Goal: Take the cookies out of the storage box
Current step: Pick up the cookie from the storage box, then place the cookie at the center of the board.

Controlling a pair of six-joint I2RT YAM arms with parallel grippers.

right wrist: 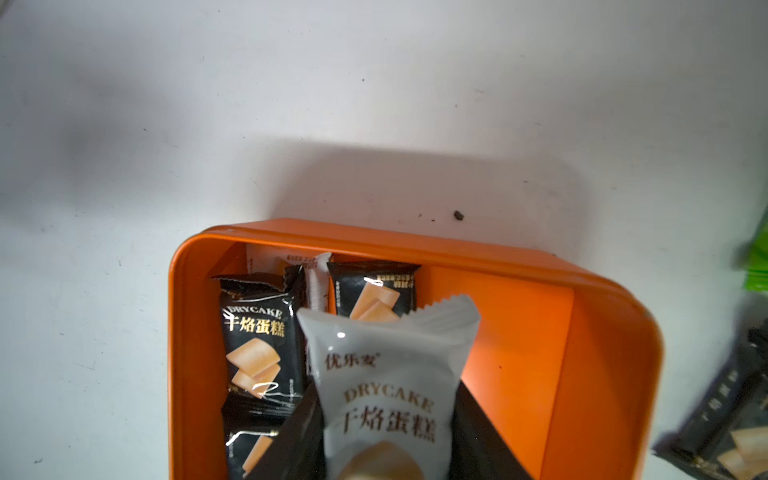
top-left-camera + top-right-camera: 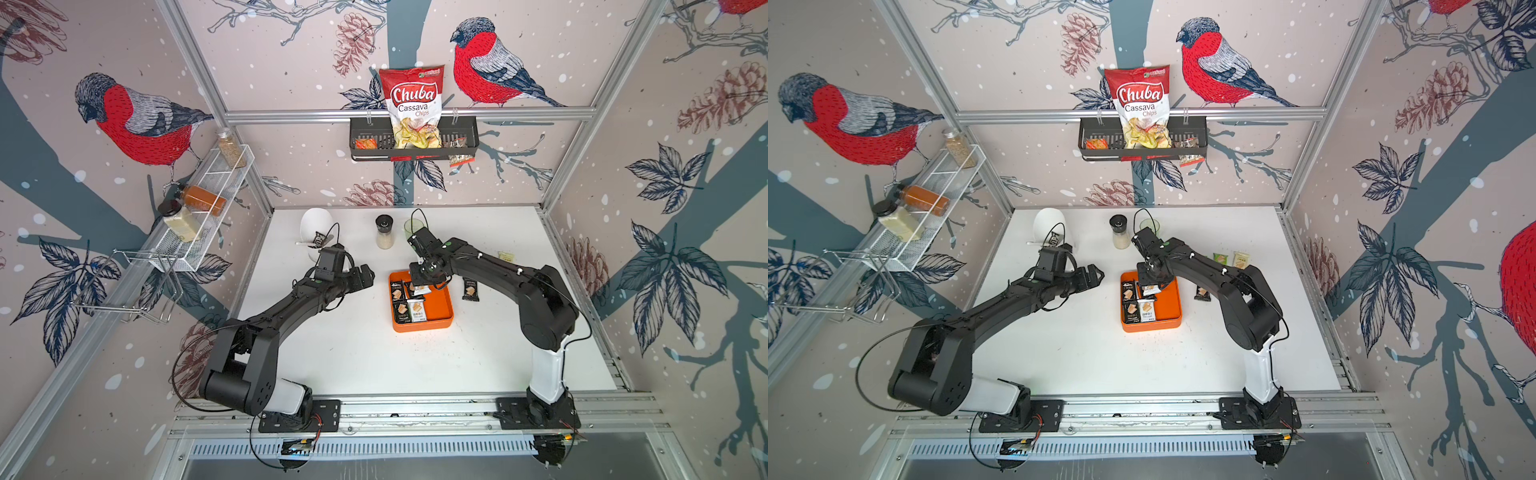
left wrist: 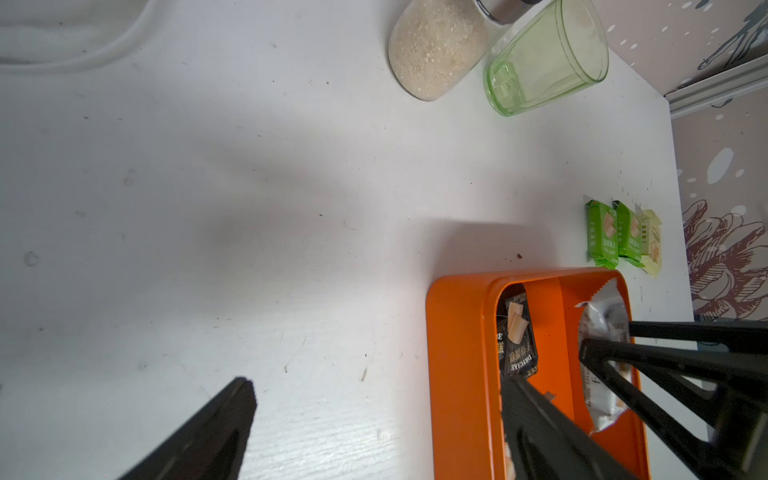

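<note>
The orange storage box (image 2: pixel 442 309) (image 2: pixel 1170 307) sits mid-table. My right gripper (image 2: pixel 419 286) (image 1: pixel 388 411) hangs over its far part, shut on a white cookie packet (image 1: pixel 390 374) (image 3: pixel 602 328) that is tilted up off the box floor. Black packets (image 1: pixel 257 353) (image 2: pixel 398 294) and a white one (image 2: pixel 417 311) lie along the box's left side. Outside it, a black packet (image 2: pixel 471 289) lies just to its right, and green (image 3: pixel 602 235) and pale yellow (image 3: pixel 653 245) packets lie farther right. My left gripper (image 2: pixel 368 276) (image 3: pixel 378 384) is open and holds nothing, just left of the box.
A shaker of pale grains (image 2: pixel 384 232) and a green glass (image 2: pixel 412 227) stand behind the box. A white bowl (image 2: pixel 316 224) is at the back left. The black wall basket (image 2: pixel 361 137) holds the Chuba bag. A white wire rack (image 2: pixel 208 199) hangs on the left wall.
</note>
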